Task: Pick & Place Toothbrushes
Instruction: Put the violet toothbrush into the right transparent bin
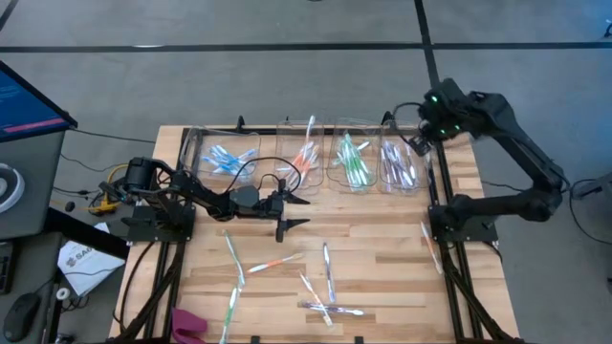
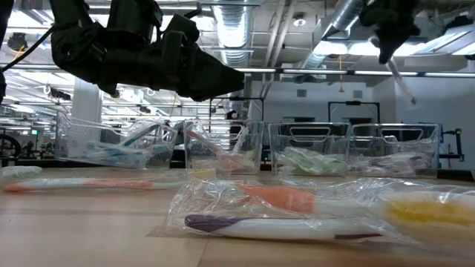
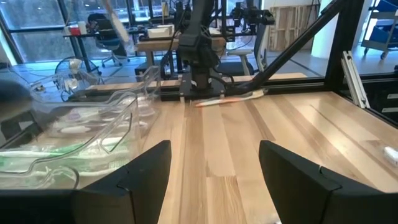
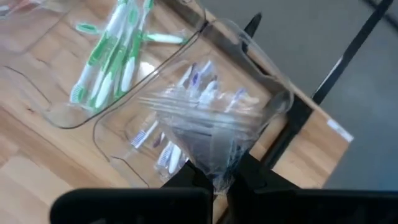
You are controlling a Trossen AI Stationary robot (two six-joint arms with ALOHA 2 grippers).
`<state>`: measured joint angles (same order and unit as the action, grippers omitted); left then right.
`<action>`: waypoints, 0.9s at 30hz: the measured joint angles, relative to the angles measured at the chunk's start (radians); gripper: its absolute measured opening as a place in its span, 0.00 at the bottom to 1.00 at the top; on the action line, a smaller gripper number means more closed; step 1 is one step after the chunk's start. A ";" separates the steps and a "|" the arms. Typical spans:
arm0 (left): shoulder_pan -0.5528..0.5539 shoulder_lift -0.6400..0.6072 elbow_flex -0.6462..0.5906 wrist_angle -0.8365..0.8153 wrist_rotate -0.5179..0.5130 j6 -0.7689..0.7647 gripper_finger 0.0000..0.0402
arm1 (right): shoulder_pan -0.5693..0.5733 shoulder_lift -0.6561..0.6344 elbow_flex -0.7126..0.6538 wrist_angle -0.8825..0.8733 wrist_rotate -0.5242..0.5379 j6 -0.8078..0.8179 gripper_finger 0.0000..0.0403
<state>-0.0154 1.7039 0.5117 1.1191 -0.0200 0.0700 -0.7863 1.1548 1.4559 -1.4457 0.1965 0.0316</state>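
Right wrist view: right gripper point(image 4: 214, 177) pinches a slim wrapped toothbrush in crinkly clear film point(image 4: 208, 134), held directly above the clear plastic bin of purple-accented toothbrushes point(image 4: 186, 118); the bin of green-accented ones point(image 4: 112, 50) sits just beside it. Left gripper point(image 1: 292, 212) hangs spread and empty over the wooden table point(image 1: 382, 268) (low, near the bins), loose toothbrushes point(image 1: 325, 287) scattered beyond its fingertips.

The wrapped toothbrush point(image 4: 211, 146) above the purple bin point(image 4: 186, 118) is a blur. The pink object point(image 1: 188, 325) at the counter point(image 1: 382, 277) edge stays unidentifiable, and the near packets point(image 2: 297, 211) look smeared.
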 joint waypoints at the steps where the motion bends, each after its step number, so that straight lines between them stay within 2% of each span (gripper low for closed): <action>1: 0.000 0.000 0.000 0.001 0.000 0.000 0.59 | -0.016 0.023 0.000 0.005 -0.022 -0.013 0.01; 7: 0.000 0.000 0.000 0.002 -0.001 0.002 0.59 | -0.061 0.165 0.000 0.016 -0.057 -0.023 0.01; 11: 0.000 0.000 -0.001 0.003 -0.001 0.003 0.59 | -0.064 0.245 -0.001 0.012 -0.123 0.011 0.01; 18: 0.000 0.000 -0.002 0.003 -0.001 0.003 0.59 | -0.070 0.360 -0.005 0.001 -0.128 0.040 0.02; 27: 0.000 0.000 -0.002 0.003 -0.002 0.003 0.59 | -0.069 0.450 -0.026 -0.020 -0.115 0.069 0.09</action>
<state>-0.0151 1.7039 0.5102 1.1217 -0.0216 0.0727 -0.8551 1.6045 1.4300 -1.4653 0.0813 0.1002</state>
